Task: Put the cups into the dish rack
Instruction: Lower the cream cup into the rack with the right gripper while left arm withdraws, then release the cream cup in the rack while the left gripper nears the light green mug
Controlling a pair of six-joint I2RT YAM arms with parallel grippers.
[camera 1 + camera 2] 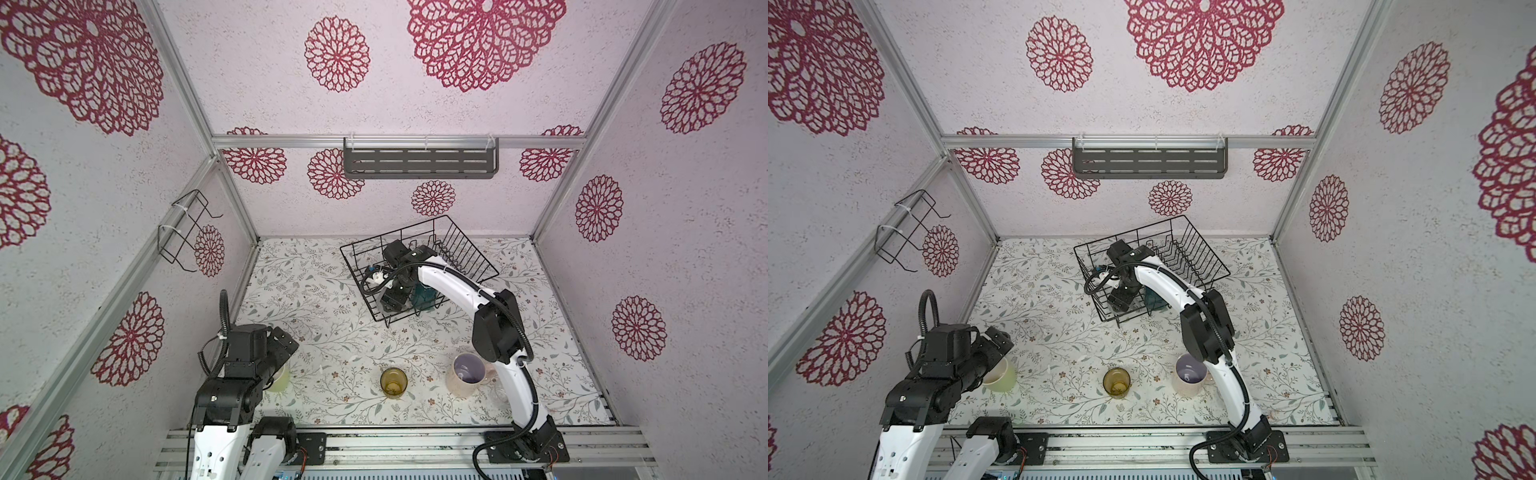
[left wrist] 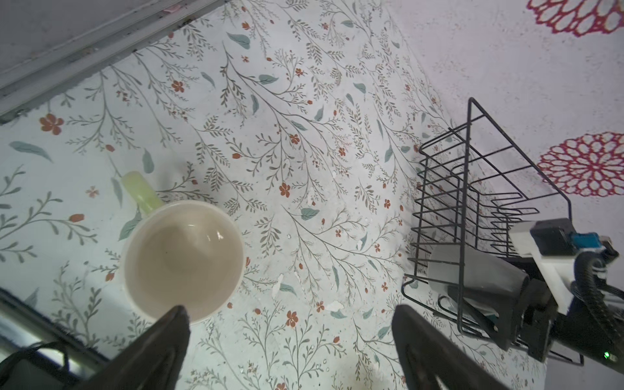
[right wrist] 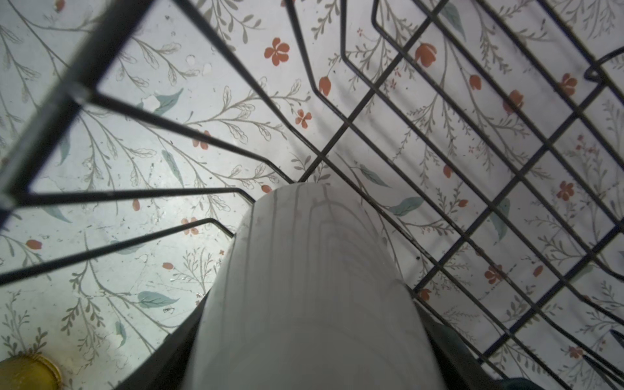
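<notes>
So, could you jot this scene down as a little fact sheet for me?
Right gripper: holding light grey mug inside dish rack
Left gripper: open, empty, near pale yellow-green mug
Also in rack: dark teal mug
Standing on table: amber tumbler, pink mug, pale yellow-green mug

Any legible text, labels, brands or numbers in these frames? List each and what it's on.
No readable text in any view.
light grey mug: plain, no print.
pale yellow-green mug: plain.
amber glass tumbler: no markings visible.
large pink mug: no markings visible.
dish rack: bare wire, no tag.
</notes>
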